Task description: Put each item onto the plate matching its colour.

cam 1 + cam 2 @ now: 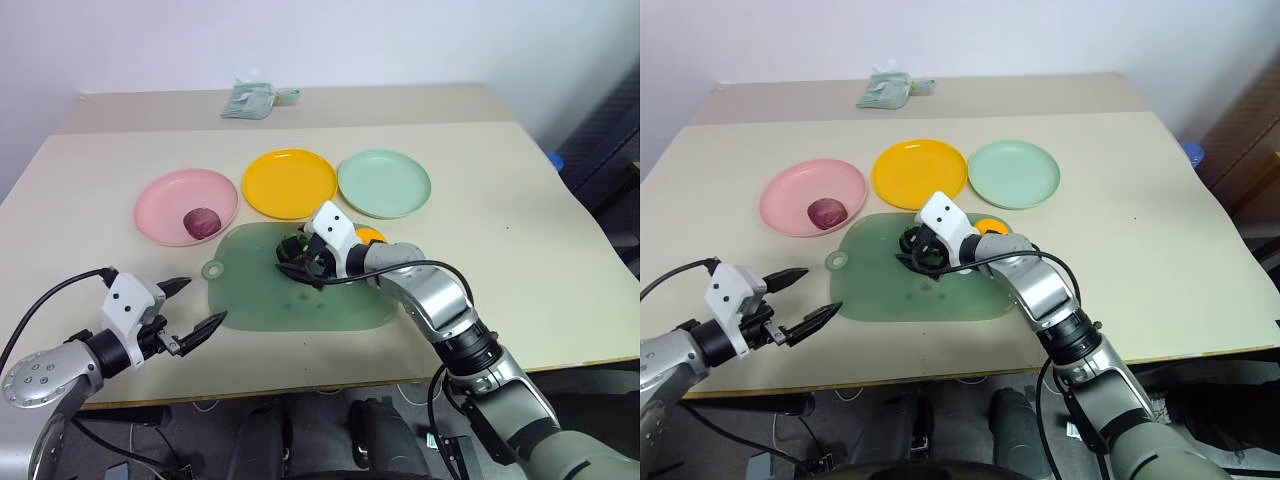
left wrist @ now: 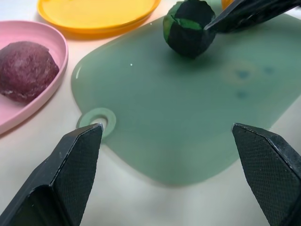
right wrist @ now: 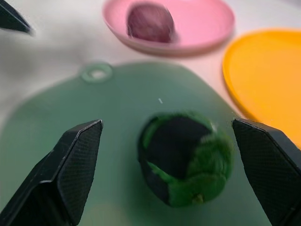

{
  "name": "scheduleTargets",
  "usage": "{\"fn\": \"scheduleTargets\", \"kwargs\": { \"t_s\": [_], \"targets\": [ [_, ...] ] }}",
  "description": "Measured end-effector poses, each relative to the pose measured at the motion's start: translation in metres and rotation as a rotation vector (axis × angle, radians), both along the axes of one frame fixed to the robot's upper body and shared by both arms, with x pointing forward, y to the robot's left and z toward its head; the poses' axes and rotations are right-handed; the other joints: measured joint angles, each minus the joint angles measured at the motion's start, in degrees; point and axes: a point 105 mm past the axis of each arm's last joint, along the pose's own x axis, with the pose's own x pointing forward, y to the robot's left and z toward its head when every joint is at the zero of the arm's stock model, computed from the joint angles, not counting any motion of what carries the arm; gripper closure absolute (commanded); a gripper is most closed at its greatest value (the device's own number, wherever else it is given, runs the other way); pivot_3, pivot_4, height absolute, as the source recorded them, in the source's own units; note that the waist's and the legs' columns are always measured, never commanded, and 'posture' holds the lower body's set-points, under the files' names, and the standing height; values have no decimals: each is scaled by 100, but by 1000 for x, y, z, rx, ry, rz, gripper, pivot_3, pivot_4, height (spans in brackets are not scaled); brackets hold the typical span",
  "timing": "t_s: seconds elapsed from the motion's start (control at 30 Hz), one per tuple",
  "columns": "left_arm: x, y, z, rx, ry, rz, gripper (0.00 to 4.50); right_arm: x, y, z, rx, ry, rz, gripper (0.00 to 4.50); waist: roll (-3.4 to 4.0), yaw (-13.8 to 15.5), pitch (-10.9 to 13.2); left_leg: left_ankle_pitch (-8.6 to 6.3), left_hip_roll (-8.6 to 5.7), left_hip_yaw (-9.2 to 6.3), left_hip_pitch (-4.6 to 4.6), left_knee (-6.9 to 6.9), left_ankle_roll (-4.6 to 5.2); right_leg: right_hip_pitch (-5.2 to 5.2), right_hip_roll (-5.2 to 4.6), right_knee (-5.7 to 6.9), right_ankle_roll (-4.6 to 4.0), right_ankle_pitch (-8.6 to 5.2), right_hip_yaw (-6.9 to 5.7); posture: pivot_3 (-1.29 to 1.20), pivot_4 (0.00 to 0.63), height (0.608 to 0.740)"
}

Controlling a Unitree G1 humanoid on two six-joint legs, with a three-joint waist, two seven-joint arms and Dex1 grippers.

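A large beige table [image 1: 500, 230] filled the scene. On it lay a flat translucent green mat [image 1: 260, 300], near the front edge. Beyond the mat stood three round plates in a row: a pink plate [image 1: 160, 205] on the left, a yellow-orange plate [image 1: 290, 183] in the middle and a mint green plate [image 1: 384, 183] on the right. The right gripper [image 1: 297, 262] reached over the mat, its two black fingers spread wide on either side of the dark green lump [image 3: 186, 157], not clamping it. The left gripper [image 1: 194, 308] hung near the table's front left edge, fingers spread and empty. The maroon lump [image 1: 201, 221] sat on the pink plate. An orange lump [image 1: 370, 236] peeked out behind the right wrist, at the mat's far right edge. A small crumpled greenish packet [image 1: 250, 100] lay at the far side
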Motion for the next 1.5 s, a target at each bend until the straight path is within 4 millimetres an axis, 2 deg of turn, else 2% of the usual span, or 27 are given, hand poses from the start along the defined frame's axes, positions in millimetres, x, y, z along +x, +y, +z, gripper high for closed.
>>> {"fn": "scheduleTargets", "kwargs": {
  "t_s": [0.2,0.3,0.43,0.5,0.6,0.7,0.77,0.83,0.9,0.97,1.07,1.17,1.27,1.3,1.4,1.5],
  "targets": [
    [0,0,1,0,-9,2,19,8,5,-3,-15,9,-27,0,1,-21,1,0,1,1,-2,-4,-1,-7,3,2,0,0,0,0,150,740],
    [0,0,2,1,-18,1,0,9,6,-7,-17,23,-32,826,1,-20,1,0,1,2,-3,-4,-1,-7,2,2,0,0,0,0,150,740],
    [1,0,2,-3,-23,4,0,9,8,-7,-13,23,-30,2719,1,-18,1,0,1,1,-3,-4,-1,-7,1,2,0,0,0,0,150,740],
    [1,0,3,-7,-26,8,0,9,8,-5,-1,19,-35,2719,2,-19,1,0,1,1,-3,-4,-1,-8,1,2,0,0,0,0,150,740],
    [4,0,4,-11,-35,21,0,13,4,10,55,-6,-64,2719,2,-13,1,0,1,1,-5,-4,-1,-8,1,2,0,1,0,0,150,740],
    [5,-7,7,-13,-42,16,0,27,-7,42,118,-83,-130,2719,2,-17,1,0,1,0,-5,-4,-2,-8,0,2,0,1,0,0,150,740],
    [7,-13,12,-27,-54,7,0,42,-21,63,135,-139,-206,2719,4,-7,2,1,1,-1,-5,-4,-3,-9,0,3,0,1,0,0,150,740],
    [9,-18,18,-29,-71,-2,0,62,-45,75,119,-177,-317,2719,3,1,1,2,-2,0,-5,-4,-5,-7,-2,1,-1,1,0,0,150,740],
    [10,-24,17,-42,-63,-16,0,83,-79,75,81,-185,-445,2719,3,2,2,2,-3,1,-5,-4,-5,-6,-3,-1,-1,1,0,0,150,740],
    [12,-29,16,-57,-56,-22,0,97,-107,63,55,-147,-541,2719,4,-19,2,2,-3,3,-6,-6,-4,-7,-1,-2,-1,1,1,0,150,740],
    [16,-38,18,-77,-63,-42,0,110,-127,36,20,-69,-606,2719,9,-104,5,2,-6,4,-6,-9,-4,-9,11,0,3,3,1,0,150,740],
    [18,-43,19,-83,-71,-55,0,116,-132,25,8,-48,-614,1767,16,-179,9,3,-5,4,-6,-14,-4,-12,13,1,21,13,1,0,150,740],
    [18,-44,19,-86,-72,-55,0,120,-133,32,31,-77,-611,267,17,-189,10,3,-4,4,-6,-17,-4,-13,14,2,23,14,1,0,150,740],
    [18,-44,19,-87,-71,-51,0,121,-132,36,45,-97,-602,52,18,-184,11,3,-3,3,-6,-17,-4,-13,14,1,23,14,1,0,150,740],
    [17,-43,14,-96,-59,-34,0,119,-128,49,82,-149,-559,52,18,-161,11,3,1,3,-7,-16,-4,-13,9,1,23,14,2,0,150,740],
    [14,-45,13,-97,-55,-39,0,99,-115,69,148,-232,-400,52,18,-130,11,2,2,-3,-9,-16,-3,-11,7,0,24,14,1,0,150,740]
  ]
}}
